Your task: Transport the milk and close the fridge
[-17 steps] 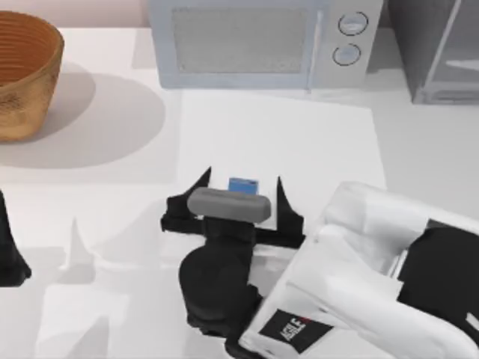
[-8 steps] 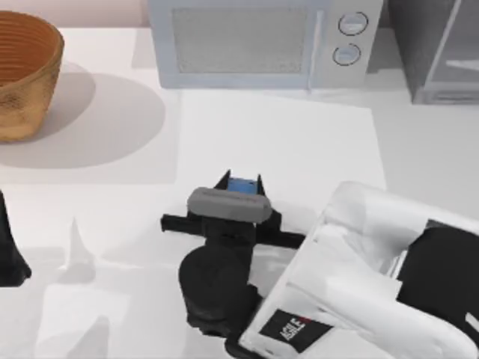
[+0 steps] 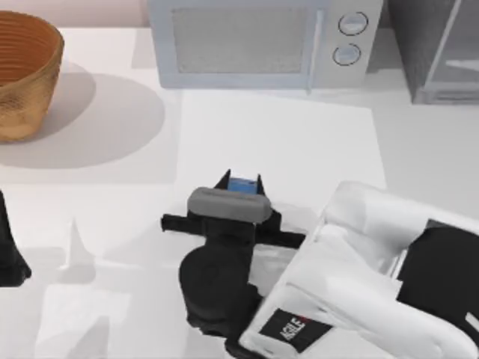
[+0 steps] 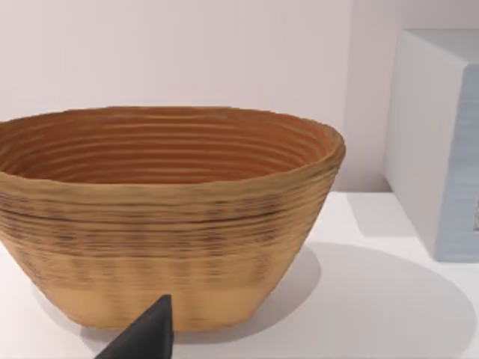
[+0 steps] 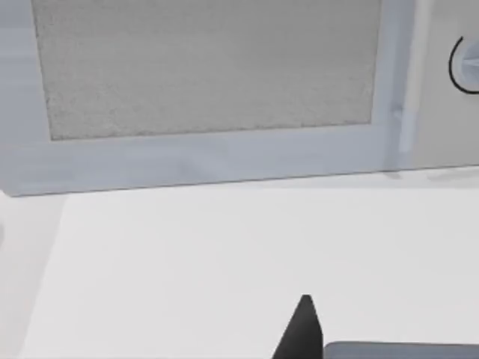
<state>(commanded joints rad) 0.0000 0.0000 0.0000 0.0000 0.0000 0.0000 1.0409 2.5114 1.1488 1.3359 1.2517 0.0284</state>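
Observation:
Just its blue top shows where the milk (image 3: pixel 242 185) stands on the white table, a little right of centre and in front of the microwave. My right gripper (image 3: pixel 242 179) is shut on it, one black finger pressed to each side. The grey wrist block hides the carton's lower part. One dark fingertip (image 5: pixel 303 329) pokes into the right wrist view, which faces the microwave door. The fridge (image 3: pixel 438 48), a dark grey cabinet with a lighter door panel, stands at the back right corner. My left arm (image 3: pixel 9 254) is parked at the left edge.
A light-grey microwave (image 3: pixel 262 41) with two round knobs stands at the back centre. A woven brown basket (image 3: pixel 22 75) sits at the back left; the left wrist view looks at this basket (image 4: pixel 165 217) from close by. Bare table lies between the milk and the fridge.
The right gripper's fingers, spread wide on either side of the milk a second ago, have shut on it. Nothing has moved in the last half second.

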